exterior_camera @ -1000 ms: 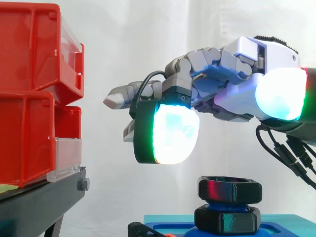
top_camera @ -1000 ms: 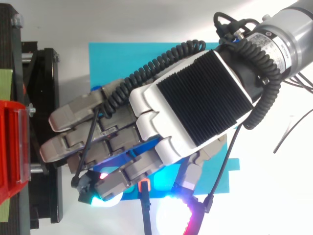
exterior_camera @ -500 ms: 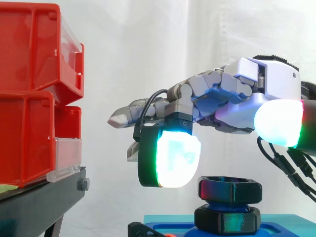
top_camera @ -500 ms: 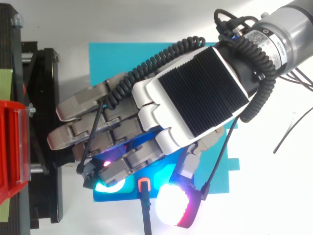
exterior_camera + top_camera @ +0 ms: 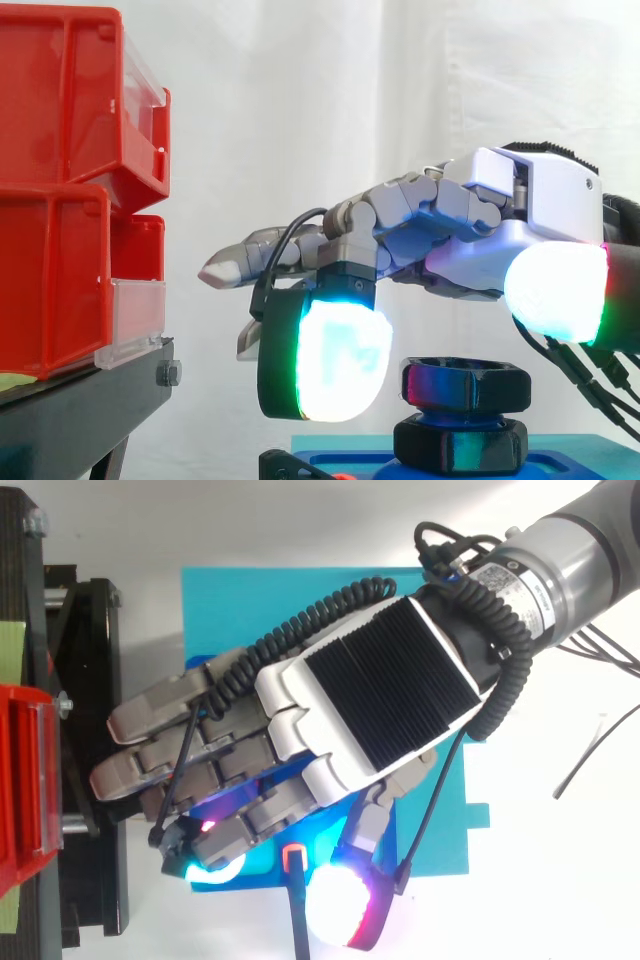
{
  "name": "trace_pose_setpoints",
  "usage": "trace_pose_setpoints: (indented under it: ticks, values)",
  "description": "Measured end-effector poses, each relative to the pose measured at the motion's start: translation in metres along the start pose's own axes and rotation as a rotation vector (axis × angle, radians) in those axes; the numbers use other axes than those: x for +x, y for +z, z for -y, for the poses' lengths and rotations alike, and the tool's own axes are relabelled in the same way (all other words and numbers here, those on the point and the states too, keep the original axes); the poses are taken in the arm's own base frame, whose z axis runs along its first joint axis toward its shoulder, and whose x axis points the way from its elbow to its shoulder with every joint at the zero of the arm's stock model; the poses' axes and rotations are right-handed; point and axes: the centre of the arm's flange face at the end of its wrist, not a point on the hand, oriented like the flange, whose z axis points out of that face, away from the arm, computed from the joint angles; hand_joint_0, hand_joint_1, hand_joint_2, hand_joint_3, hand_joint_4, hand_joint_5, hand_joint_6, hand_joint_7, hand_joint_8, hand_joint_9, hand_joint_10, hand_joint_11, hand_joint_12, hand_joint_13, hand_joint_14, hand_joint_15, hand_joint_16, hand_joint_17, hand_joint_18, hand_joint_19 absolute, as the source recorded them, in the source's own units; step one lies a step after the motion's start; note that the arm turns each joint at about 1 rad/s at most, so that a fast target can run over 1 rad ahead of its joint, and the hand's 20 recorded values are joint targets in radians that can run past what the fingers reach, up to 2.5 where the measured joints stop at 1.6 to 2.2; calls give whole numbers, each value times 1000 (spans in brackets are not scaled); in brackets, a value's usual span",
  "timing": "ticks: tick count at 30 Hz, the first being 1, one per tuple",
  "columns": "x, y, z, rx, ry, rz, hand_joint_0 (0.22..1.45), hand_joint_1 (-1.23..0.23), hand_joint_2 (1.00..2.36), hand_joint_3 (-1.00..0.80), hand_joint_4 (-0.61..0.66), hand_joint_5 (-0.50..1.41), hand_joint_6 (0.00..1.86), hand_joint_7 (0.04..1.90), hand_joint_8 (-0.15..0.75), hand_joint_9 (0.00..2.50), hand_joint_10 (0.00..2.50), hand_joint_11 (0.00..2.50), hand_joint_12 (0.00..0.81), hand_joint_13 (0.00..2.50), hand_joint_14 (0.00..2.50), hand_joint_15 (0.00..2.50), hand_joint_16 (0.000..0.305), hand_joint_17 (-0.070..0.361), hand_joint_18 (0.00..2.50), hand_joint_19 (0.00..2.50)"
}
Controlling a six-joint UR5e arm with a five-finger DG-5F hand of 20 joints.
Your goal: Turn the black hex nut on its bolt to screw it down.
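Hand (image 5: 520,215): it hovers above the nut (image 5: 465,382) with its fingers about half open and holding nothing. One finger is bent downward, and its glowing pad (image 5: 335,360) hangs just left of the nut at nut height. From the side there seems to be a sliver of gap, though depth cannot be judged. The nut sits high on its blue bolt (image 5: 455,413), above a second black hex piece (image 5: 460,445) at the base, so plenty of thread appears to remain. The thumb pad (image 5: 558,292) rides above and to the right of the nut, clear of it.

Recommendation: lower the hand until opposing pads bear on two flat sides of the nut. Centre the palm over the bolt, then turn. A grip on the corners would likely slip.

Surroundings: red bins (image 5: 60,190) on a black stand (image 5: 80,410) stand to the left, near the straight fingertips, so watch that clearance during any sweep. The bolt stands on a blue plate (image 5: 260,605), which may shift under torque.
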Motion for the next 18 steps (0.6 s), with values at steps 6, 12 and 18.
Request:
trace_pose_setpoints:
  ticks: [6,12,18]
  values:
    - [0,1,0,-4,0,5,437,-297,1000,-500,141,-180,752,968,215,603,8,268,135,373,4,117,13,29,0,320]
    - [-1,-2,3,-1,-1,3,437,-297,1000,-500,151,-189,794,913,216,595,8,265,134,369,5,125,13,28,0,317]
    - [-2,-5,4,-12,1,-3,437,-297,1000,-500,153,-190,801,919,215,601,8,279,133,360,5,122,13,29,0,328]
